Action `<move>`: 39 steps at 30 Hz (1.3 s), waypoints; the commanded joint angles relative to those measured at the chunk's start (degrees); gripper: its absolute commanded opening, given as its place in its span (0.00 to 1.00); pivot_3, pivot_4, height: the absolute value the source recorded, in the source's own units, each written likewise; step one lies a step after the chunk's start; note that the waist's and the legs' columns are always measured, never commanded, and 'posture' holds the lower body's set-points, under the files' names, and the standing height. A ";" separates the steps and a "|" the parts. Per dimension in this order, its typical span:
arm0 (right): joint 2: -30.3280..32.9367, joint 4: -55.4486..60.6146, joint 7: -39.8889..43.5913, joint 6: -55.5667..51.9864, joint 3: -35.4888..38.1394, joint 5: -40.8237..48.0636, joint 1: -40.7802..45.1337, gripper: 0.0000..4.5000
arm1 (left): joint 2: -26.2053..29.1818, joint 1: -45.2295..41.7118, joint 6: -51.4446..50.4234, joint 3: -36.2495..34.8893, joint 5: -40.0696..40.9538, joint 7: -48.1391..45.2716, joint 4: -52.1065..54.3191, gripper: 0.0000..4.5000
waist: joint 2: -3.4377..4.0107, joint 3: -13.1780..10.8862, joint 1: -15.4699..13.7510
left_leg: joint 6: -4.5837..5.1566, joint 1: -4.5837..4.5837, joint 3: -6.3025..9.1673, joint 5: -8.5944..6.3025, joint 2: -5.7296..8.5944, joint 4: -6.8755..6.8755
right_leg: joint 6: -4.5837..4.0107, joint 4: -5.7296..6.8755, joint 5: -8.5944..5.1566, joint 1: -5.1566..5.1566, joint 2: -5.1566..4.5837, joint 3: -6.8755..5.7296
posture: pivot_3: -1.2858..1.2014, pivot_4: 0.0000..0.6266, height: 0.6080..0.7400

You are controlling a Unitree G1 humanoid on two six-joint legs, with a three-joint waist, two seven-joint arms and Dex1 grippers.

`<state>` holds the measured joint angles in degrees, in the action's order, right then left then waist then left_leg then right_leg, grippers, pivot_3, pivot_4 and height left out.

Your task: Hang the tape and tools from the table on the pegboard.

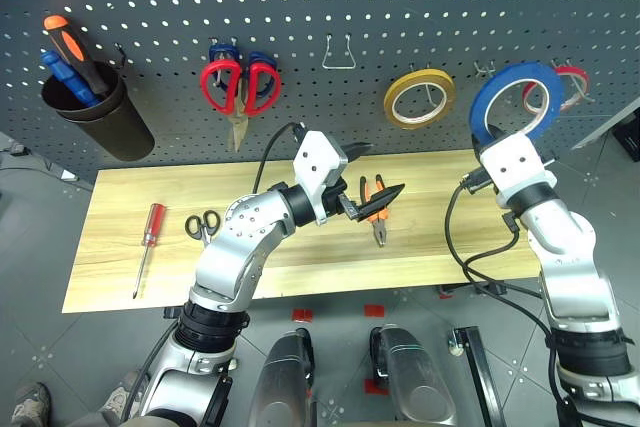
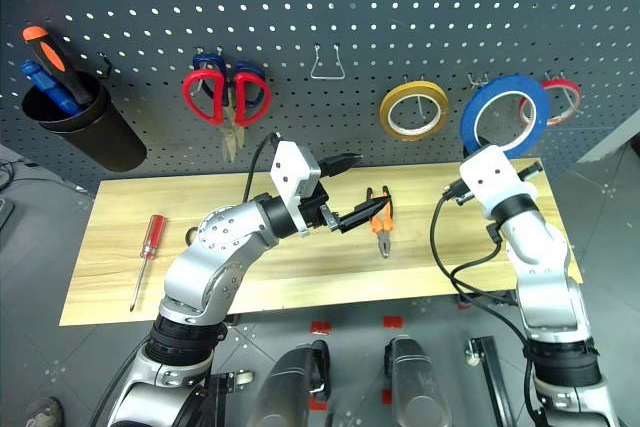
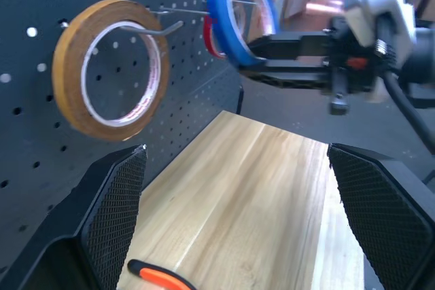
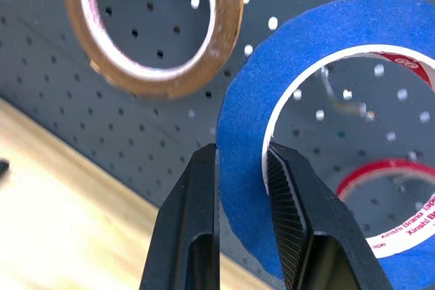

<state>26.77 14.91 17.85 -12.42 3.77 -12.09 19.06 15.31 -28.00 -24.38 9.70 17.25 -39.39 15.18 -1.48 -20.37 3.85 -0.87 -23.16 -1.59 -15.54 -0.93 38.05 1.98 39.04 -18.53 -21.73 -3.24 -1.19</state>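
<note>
Tape (image 4: 248,134) clamped in my right pincer (image 4: 242,168) near pegboard (image 1: 300,7); thread hollow centre over free hook. Left pincer (image 3: 238,215) apart, empty.

A grey speckled floor (image 1: 40,317) runs under everything, with short red tape marks (image 1: 374,311) stuck to it, a loose black cable (image 1: 480,282) trailing down, and a shoe (image 1: 22,405) at the near corner.

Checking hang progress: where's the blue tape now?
Head views: the blue tape is at the pegboard on the right, pinched in the right hand, beside the yellow roll.
</note>
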 commanded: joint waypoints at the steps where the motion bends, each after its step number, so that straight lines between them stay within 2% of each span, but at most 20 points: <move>1: -0.43 -0.86 1.71 3.36 -0.25 3.29 2.58 0.15 | -0.21 -0.48 1.03 0.04 0.39 0.14 1.08 1.00 | 0.00 0.00 -0.01 | 0.00 -0.01 0.00 0.00 0.00 0.00 | 0.00 0.00 0.00 0.00 0.00 0.00 | 0.47 0.52 1.00; 8: -1.42 -4.58 1.78 5.50 -0.82 5.37 4.53 0.15 | -0.02 -0.49 0.92 -0.29 0.43 0.44 1.07 1.00 | 0.00 0.00 -0.22 | 0.02 -0.08 0.02 0.00 0.02 0.02 | -0.01 -0.04 0.00 -0.01 -0.04 -0.04 | 0.47 0.52 1.00; 10: -1.81 -3.91 1.44 5.51 -0.69 5.69 3.47 0.31 | -0.06 -0.40 0.78 -0.58 0.86 0.38 1.08 1.00 | 0.00 0.00 -0.28 | 0.02 -0.09 0.04 0.00 0.01 0.02 | -0.01 -0.04 0.00 -0.02 -0.03 -0.07 | 0.47 0.52 1.00; 12: -2.52 -1.97 0.89 4.40 -0.48 5.76 1.16 0.43 | -0.40 -0.11 -0.05 -1.00 1.87 0.46 1.37 1.00 | 0.00 0.00 -0.42 | 0.02 -0.09 0.04 0.00 0.01 0.02 | -0.01 -0.03 0.00 -0.02 -0.03 -0.07 | 0.47 0.53 1.00; 15: -4.46 2.36 0.29 0.81 -1.25 5.94 -4.69 0.65 | -0.16 0.78 -0.16 -1.29 2.37 0.43 1.84 1.00 | 0.00 0.00 -0.57 | 0.02 -0.12 0.07 0.00 -0.01 0.02 | -0.01 -0.03 0.00 -0.02 -0.03 -0.11 | 0.47 0.53 1.00; 17: -7.06 5.28 -0.06 -4.09 -1.77 7.45 -9.10 0.79 | 1.00 1.85 -0.14 -0.85 1.73 -0.15 2.24 1.00 | 0.00 0.00 -0.58 | 0.02 -0.14 0.08 0.00 -0.01 0.02 | -0.01 -0.04 0.00 -0.02 -0.03 -0.12 | 0.47 0.53 1.00; 20: -13.50 12.10 -2.50 -17.05 -3.05 9.83 -15.87 0.99 | 6.28 5.40 1.09 -0.30 -0.72 -2.87 2.51 1.00 | 0.03 0.02 -0.20 | 0.02 -0.13 0.08 0.00 -0.03 0.01 | -0.01 -0.03 0.00 -0.05 -0.03 -0.08 | 0.47 0.54 1.00; 24: -20.20 17.95 -6.15 -34.44 -7.84 9.54 -16.19 0.99 | 13.88 10.22 3.48 -1.15 -3.21 -6.09 1.30 1.00 | 0.05 0.02 0.60 | 0.01 -0.08 0.06 0.01 -0.13 0.01 | -0.11 0.06 0.06 -0.12 0.04 -0.03 | 0.47 0.56 1.00; 29: -28.39 17.20 -11.80 -50.04 -11.21 8.51 -9.52 0.99 | 17.83 13.17 4.15 -4.22 -3.28 -5.98 0.28 1.00 | 0.04 0.01 0.58 | 0.05 -0.01 0.05 0.06 -0.25 -0.01 | -0.35 0.11 0.21 -0.17 0.10 -0.05 | 0.48 0.58 1.00; 33: -33.21 10.14 -16.37 -53.90 -9.74 7.88 -3.58 0.99 | 19.17 14.29 4.12 -6.40 -3.18 -5.79 -0.10 1.00 | 0.04 0.01 -0.05 | 0.04 -0.13 -0.02 0.06 -0.27 -0.01 | -0.35 0.14 0.22 -0.36 0.14 -0.03 | 0.48 0.59 1.00; 39: -34.29 -6.17 -21.37 -46.54 -6.83 7.67 6.91 0.99 | 20.41 15.14 4.34 -8.15 -3.41 -5.50 0.03 1.00 | 0.04 0.00 -0.52 | 0.05 -0.51 -0.16 0.06 -0.28 -0.03 | -0.35 0.01 0.22 -0.74 0.13 0.00 | 0.49 0.60 1.00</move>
<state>-7.02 10.92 -2.25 -62.10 -3.37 -4.16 24.56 35.23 -13.08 -20.99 2.83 13.84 -45.13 13.68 -1.44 -20.36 3.32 -0.82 -23.77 -1.76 -15.48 -1.21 38.02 1.63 39.08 -18.31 -22.59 -3.10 -1.19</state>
